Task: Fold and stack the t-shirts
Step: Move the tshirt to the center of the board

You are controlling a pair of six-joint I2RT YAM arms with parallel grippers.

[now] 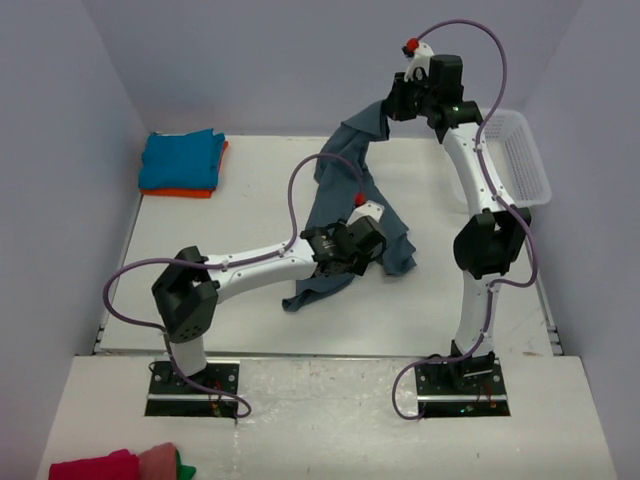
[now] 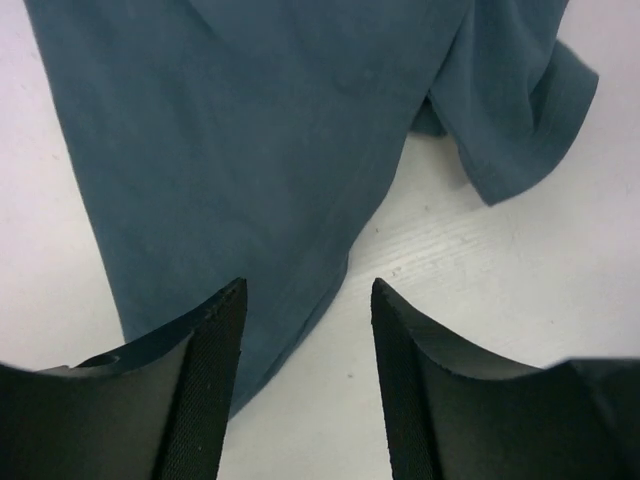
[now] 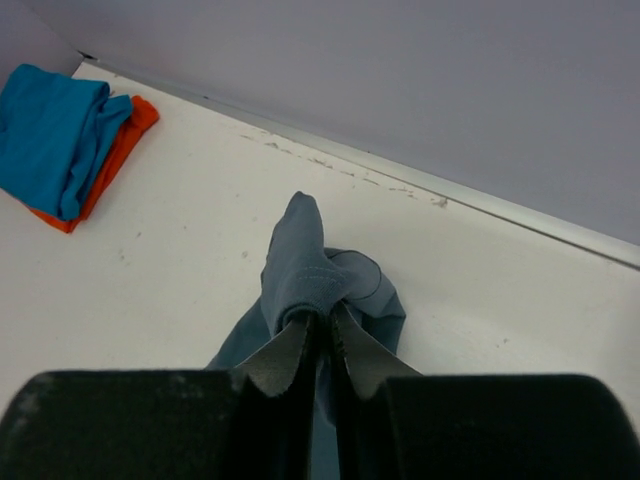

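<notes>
Table (image 1: pixel 200 240): white, walled at back & sides, carrying the three t-shirts.
Slate-blue t-shirt (image 1: pixel 330 215): is hanging from a raised point at far centre down to mid-table. Lower part is trailing crumpled on the table, w/ a sleeve lying flat beside it.
Basket (image 1: pixel 530 170): white mesh, is sitting at far R edge, partly hidden behind R arm.
Turquoise t-shirt (image 1: pixel 180 160): folded, is lying on top of the orange one in far L corner, well apart from the slate-blue t-shirt.
Orange t-shirt (image 1: pixel 190 192): folded, underneath, only its edge is showing.
Cloth bundle (image 1: pixel 110 465): red, pink & green, is lying on near ledge, L of left arm base.
Right pincer (image 3: pixel 322 318): held high, jaws are clamping together on a bunched bit of the slate-blue t-shirt.
Left pincer (image 2: pixel 308 288): jaws are standing apart, nothing btwn them. It is hovering low at the shirt's edge, one finger over cloth, the other over bare table. L arm is crossing the shirt's lower part in the top view & hiding some of it.
</notes>
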